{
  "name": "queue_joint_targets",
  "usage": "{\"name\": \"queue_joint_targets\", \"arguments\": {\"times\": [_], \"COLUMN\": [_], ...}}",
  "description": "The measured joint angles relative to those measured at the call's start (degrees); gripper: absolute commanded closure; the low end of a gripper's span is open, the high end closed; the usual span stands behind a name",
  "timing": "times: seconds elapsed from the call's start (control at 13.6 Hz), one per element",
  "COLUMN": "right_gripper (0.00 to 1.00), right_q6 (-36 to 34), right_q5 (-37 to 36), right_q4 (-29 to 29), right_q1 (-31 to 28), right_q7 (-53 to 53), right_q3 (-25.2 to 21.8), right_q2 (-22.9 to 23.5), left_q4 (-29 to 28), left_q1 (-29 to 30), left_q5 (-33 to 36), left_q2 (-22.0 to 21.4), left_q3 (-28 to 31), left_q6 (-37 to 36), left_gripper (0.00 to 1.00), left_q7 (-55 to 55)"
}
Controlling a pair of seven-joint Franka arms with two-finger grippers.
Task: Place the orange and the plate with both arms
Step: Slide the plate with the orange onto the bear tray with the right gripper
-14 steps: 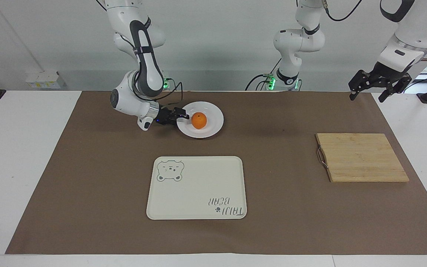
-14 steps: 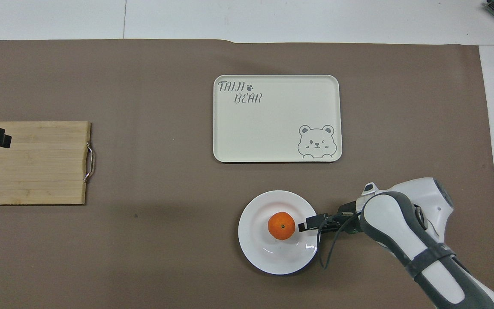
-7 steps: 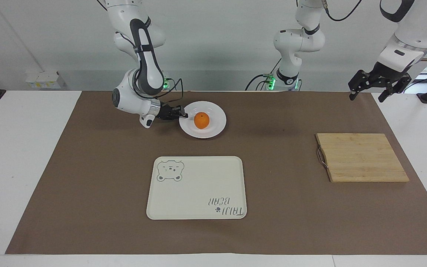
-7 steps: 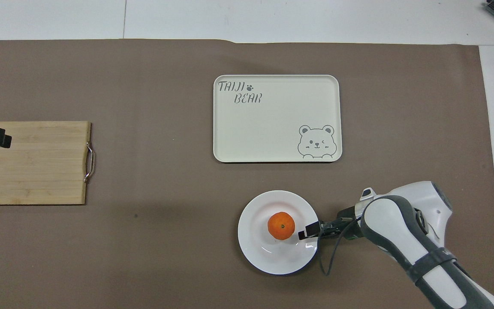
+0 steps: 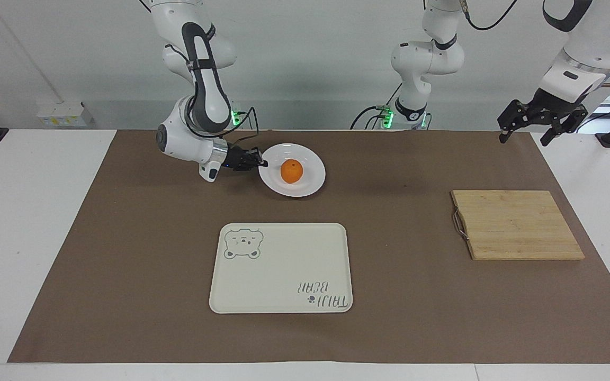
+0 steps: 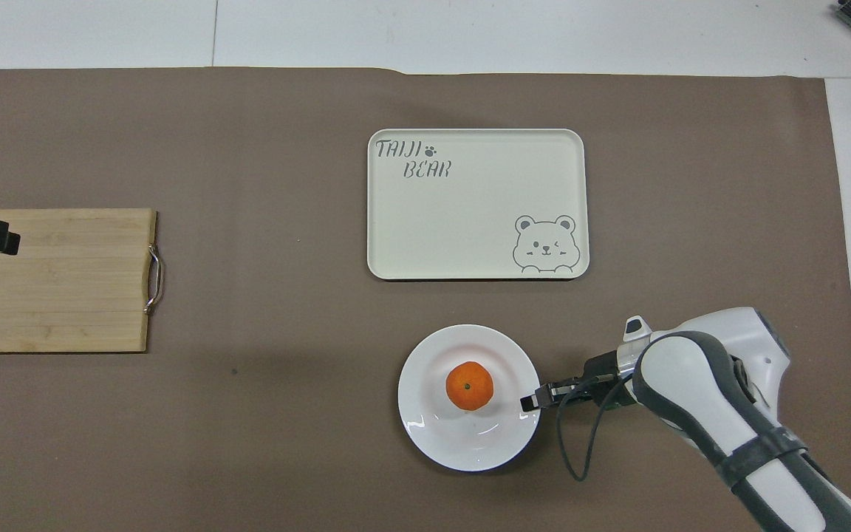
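Since a second ago the plate (image 5: 292,170) has shifted a little toward the left arm's end of the worktop, carrying the orange (image 5: 291,171) with it, and the right gripper (image 5: 263,163), then spread at the rim, has closed. Its fingers now pinch the plate's rim on the side toward the right arm's end; the overhead view shows the tips (image 6: 530,401) set on that edge.

The orange sits in the middle of the plate, upright, stem dot up. The plate rests on the brown mat nearer to the robots than the cream tray (image 5: 215,296), which lies apart from it and carries nothing.

The left gripper (image 5: 527,136) hangs over the mat's corner at the left arm's end, fingers spread, holding nothing; that arm waits. The wooden cutting board (image 5: 517,225) lies at that same end, untouched.

Assessment: the grasp on the plate appears secured, so the carrying stage can begin. A one-sided rim pinch is likely to let the plate tilt on lifting, and the loose orange may roll.
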Motion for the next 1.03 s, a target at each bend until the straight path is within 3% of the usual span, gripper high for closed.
{"name": "queue_joint_targets", "arguments": {"times": [0.52, 1.03], "right_gripper": [1.0, 1.0], "right_q6": [-2.25, -2.56], "right_q5": [6.94, 8.59], "right_q4": [6.89, 21.82], "right_q1": [-2.06, -0.94], "right_q7": [-2.58, 8.08], "right_q3": [0.11, 0.12], "right_q2": [4.19, 12.2], "left_q4": [0.0, 0.0], "left_q1": [0.0, 0.0], "left_q5": [0.0, 0.0], "left_q2": [0.0, 0.0], "left_q3": [0.0, 0.0], "left_q6": [0.0, 0.0], "left_gripper": [0.0, 0.0], "left_q7": [0.0, 0.0]}}
